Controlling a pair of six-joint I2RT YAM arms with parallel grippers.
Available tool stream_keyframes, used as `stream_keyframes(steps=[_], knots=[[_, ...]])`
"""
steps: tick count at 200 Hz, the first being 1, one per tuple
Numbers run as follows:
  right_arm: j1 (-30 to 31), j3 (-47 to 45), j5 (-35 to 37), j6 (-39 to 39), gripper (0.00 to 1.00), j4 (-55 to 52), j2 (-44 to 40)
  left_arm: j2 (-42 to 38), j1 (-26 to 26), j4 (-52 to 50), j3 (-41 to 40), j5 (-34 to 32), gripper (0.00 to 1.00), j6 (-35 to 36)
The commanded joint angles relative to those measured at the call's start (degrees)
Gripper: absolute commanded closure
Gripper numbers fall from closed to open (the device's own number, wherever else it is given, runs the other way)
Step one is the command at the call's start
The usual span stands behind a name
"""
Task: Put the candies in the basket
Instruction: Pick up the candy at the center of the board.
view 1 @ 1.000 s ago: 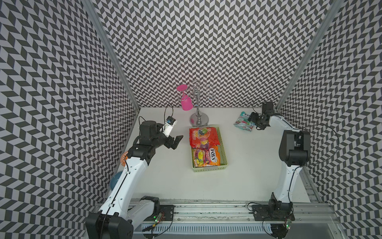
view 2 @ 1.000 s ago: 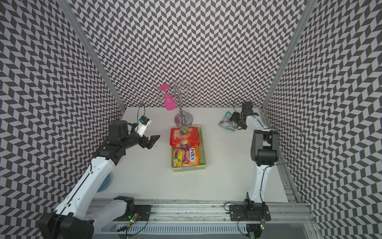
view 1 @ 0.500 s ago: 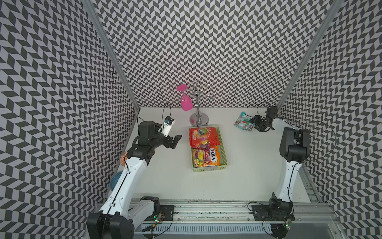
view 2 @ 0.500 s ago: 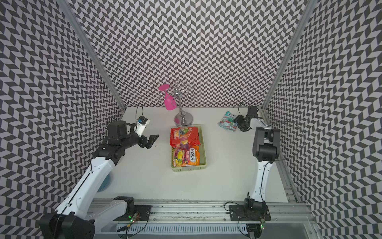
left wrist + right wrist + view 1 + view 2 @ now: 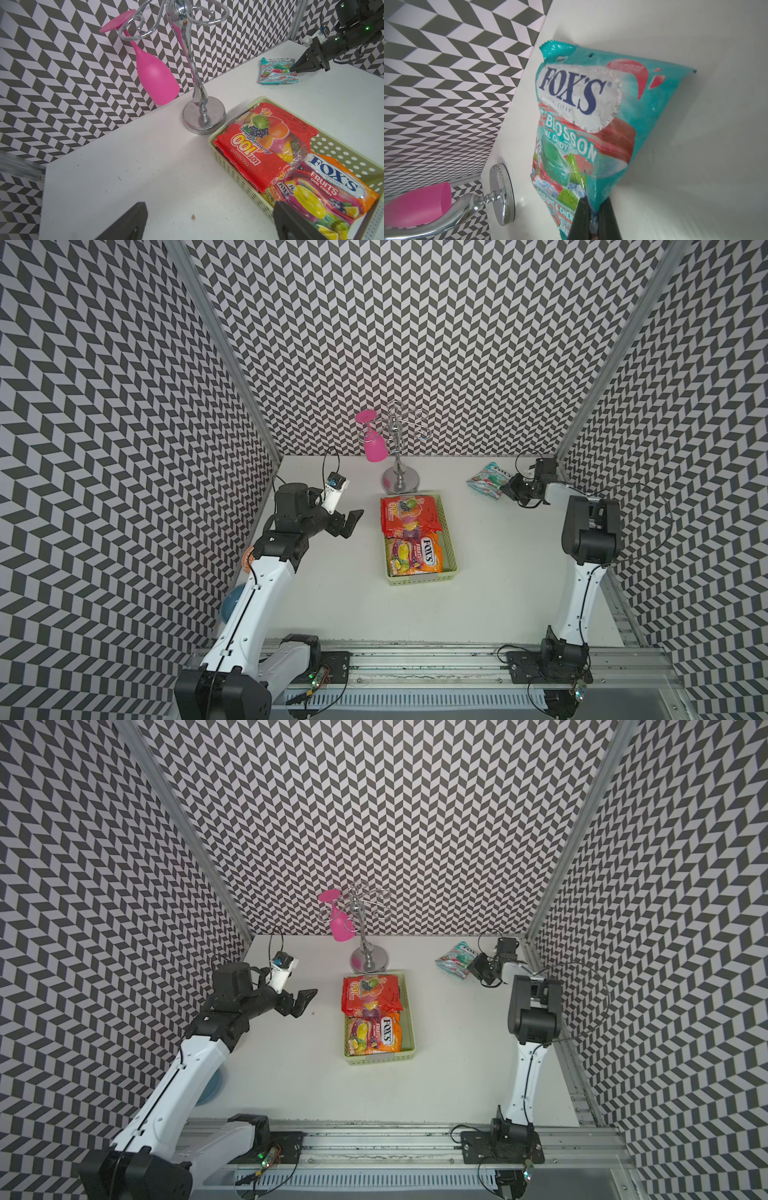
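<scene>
Left gripper [image 5: 349, 522] hung over bare table left of the basket [image 5: 419, 578], its jaws spread wide and holding nothing, as it had a second earlier. Behind the basket stood a chrome stand [image 5: 399, 481] with a pink glass [image 5: 375, 445] hung upside down. The basket held a red bag [image 5: 409, 514] overlapping an orange bag [image 5: 415, 558], with more bags partly hidden beneath. A teal bag [image 5: 486, 480] lay on the table near the back right corner, well apart from the basket, and was the only candy seen outside it. Right gripper [image 5: 595, 202], whose jaws had stood apart at this bag a second earlier, had now clenched on the bag's near edge. The pinch looked thin and close to the seam. With the grasp made, the bag appeared ready to be lifted and carried left to the basket.
</scene>
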Motion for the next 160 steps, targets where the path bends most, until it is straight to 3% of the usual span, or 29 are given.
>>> stream_keyframes(steps=[1, 56, 106, 127, 160], knots=[[0.63, -3.08, -2.37, 2.88, 1.0, 5.61, -8.81, -1.29, 0.57, 1.9, -1.2, 0.97, 0.01, -0.5], [1.95, -21.16, -4.97, 15.91, 1.0, 16.77, -30.47, -1.78, 0.93, 1.85, -1.19, 0.39, 0.01, -0.24], [5.65, -19.63, -5.27, 9.89, 1.0, 6.76, -43.86, -2.51, 1.1, 1.8, -1.15, -0.03, 0.01, -0.24], [7.6, -22.6, -3.51, 11.27, 1.0, 5.11, -50.88, -3.13, 1.15, 2.26, -1.84, 0.3, 0.01, -0.24], [14.92, -32.91, 4.27, 22.6, 1.0, 9.48, -64.85, -2.81, 1.65, 2.46, -1.59, -0.54, 0.01, -0.59]])
